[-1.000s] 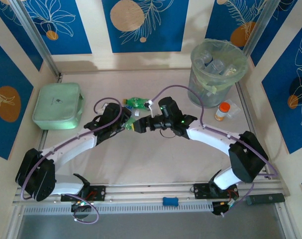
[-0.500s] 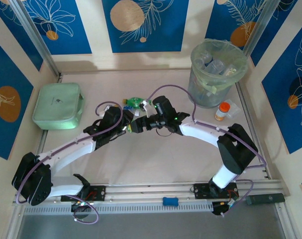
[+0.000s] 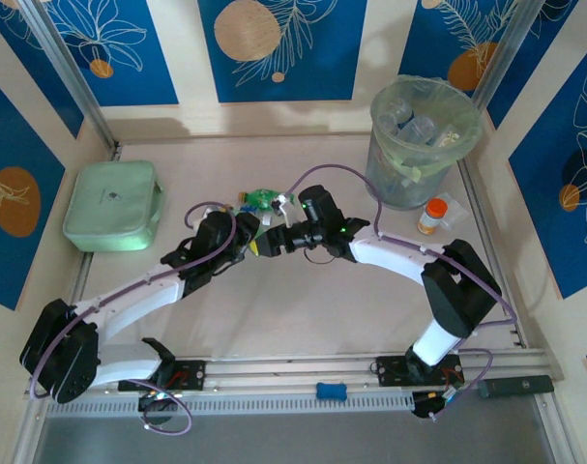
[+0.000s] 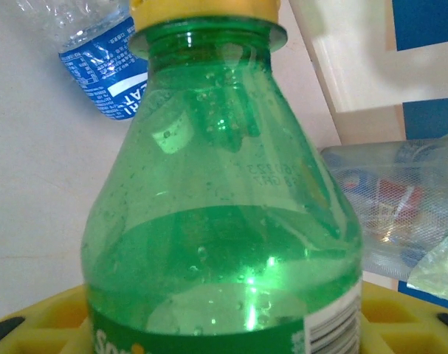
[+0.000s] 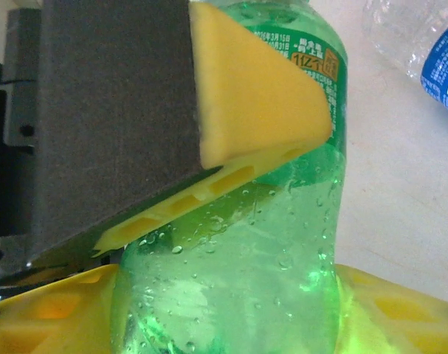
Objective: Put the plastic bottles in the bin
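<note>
Step in hand looks like hand-over of green bottle [image 4: 224, 221], middle of top view, above table [image 3: 303, 319].
Left gripper [image 3: 245, 247] pinches it. Right gripper [image 3: 271, 243] pinches same bottle from other side.
Bin [image 3: 409, 186] stands well apart, upper right of top view, some bottles inside.
Next move, as guess: left lets go, right carries bottle over bin rim, opens, drops it in.
More to do: second green bottle [image 3: 264, 197] and clear bottle [image 4: 105, 70] lie near.

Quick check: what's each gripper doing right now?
Left gripper: closed on the green bottle.
Right gripper: closed on the same green bottle.
</note>
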### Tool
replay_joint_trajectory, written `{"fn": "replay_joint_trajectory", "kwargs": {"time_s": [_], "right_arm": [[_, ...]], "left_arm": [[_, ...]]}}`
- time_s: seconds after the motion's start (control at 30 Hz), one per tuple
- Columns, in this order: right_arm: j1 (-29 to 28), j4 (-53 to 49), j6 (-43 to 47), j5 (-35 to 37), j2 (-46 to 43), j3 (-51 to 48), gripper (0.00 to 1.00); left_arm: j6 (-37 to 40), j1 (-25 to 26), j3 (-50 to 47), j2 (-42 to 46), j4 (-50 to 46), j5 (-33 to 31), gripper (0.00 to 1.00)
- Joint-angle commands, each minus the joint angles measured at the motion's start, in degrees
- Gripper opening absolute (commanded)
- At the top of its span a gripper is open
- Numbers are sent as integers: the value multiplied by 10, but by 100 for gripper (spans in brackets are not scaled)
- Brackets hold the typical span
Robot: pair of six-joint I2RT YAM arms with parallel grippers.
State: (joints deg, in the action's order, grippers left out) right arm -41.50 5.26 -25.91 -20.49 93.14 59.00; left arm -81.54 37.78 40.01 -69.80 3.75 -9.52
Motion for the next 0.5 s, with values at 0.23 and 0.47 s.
{"fn": "replay_joint_trajectory", "kwargs": {"time_s": [0.23, 0.47], "right_arm": [[22, 40, 5, 1, -40, -22, 55], [54, -20, 33, 40, -87, -28, 55]], "left_arm": [[6, 15, 6, 21, 30, 52, 89], [66, -1, 5, 72, -23, -14, 100]]}}
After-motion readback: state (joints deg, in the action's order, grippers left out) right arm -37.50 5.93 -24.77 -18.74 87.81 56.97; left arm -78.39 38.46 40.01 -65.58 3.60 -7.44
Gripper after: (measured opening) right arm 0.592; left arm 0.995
